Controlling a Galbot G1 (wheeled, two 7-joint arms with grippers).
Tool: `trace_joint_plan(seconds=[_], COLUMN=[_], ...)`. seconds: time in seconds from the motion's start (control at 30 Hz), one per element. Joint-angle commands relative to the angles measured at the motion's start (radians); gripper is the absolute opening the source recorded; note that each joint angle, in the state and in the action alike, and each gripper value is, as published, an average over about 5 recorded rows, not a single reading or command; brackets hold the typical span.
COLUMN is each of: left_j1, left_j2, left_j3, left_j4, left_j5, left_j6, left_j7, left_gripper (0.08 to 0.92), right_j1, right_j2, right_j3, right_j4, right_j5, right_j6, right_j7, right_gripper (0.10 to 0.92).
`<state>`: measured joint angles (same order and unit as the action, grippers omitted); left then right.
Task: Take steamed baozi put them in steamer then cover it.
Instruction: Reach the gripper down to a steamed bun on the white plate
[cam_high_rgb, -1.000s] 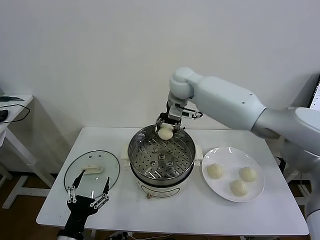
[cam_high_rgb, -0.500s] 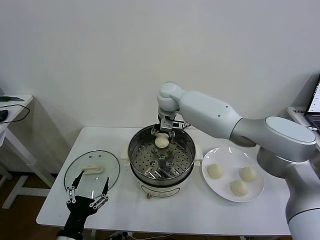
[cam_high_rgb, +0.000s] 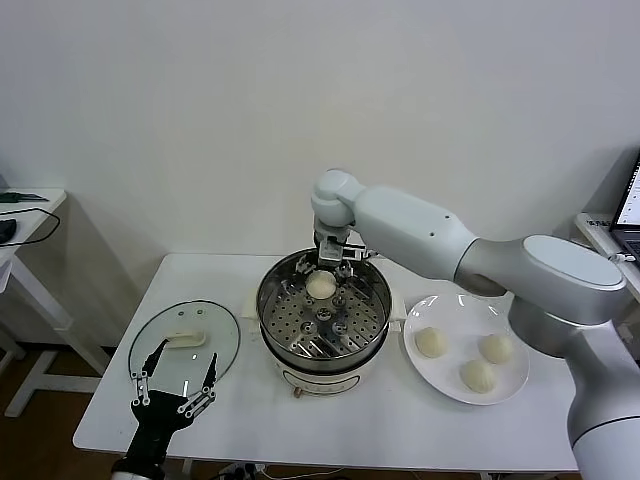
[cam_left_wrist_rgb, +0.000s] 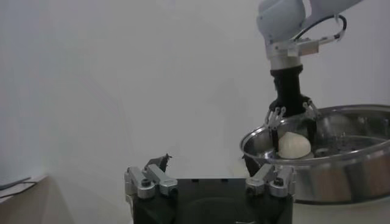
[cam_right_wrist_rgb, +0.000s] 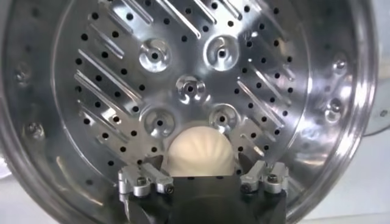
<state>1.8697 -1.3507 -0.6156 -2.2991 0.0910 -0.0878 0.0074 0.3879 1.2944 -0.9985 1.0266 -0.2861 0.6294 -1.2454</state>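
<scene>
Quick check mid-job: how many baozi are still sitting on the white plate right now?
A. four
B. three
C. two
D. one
B. The head view shows three baozi on the white plate, while the fourth baozi lies on the perforated tray inside the steamer, under the right gripper.

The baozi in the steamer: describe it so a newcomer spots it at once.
Find the shiny steel steamer mid-table. On its perforated tray, at the far side, lies one cream-white pleated baozi, under the open right gripper. It alone sits in the pot; the other three are on the white plate.
</scene>
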Motion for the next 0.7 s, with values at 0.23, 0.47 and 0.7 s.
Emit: trace_joint_plan(seconds=[0.23, 0.47, 0.7], left_j1=[-0.01, -0.012, -0.005], left_j2=[0.007, 0.011, 0.005], left_j3=[0.023, 0.031, 0.03], left_j4=[0.003, 0.004, 0.011], left_j5=[0.003, 0.003, 0.006], left_j6=[0.005, 0.004, 0.0], left_j7=[0.0, -0.001, -0.005], left_gripper=[0.823, 0.823, 0.823], right_j1=[0.293, 0.239, 0.088], right_j2=[-0.467, -0.566, -0.58], right_j3=[-0.212, -0.331, -0.391], right_j4=[0.148, 0.091, 0.098], right_j5=[0.757, 0.732, 0.686], right_j6=[-0.584, -0.693, -0.72], right_j7=[-0.009, 0.0, 0.094], right_gripper=[0.823, 0.823, 0.823])
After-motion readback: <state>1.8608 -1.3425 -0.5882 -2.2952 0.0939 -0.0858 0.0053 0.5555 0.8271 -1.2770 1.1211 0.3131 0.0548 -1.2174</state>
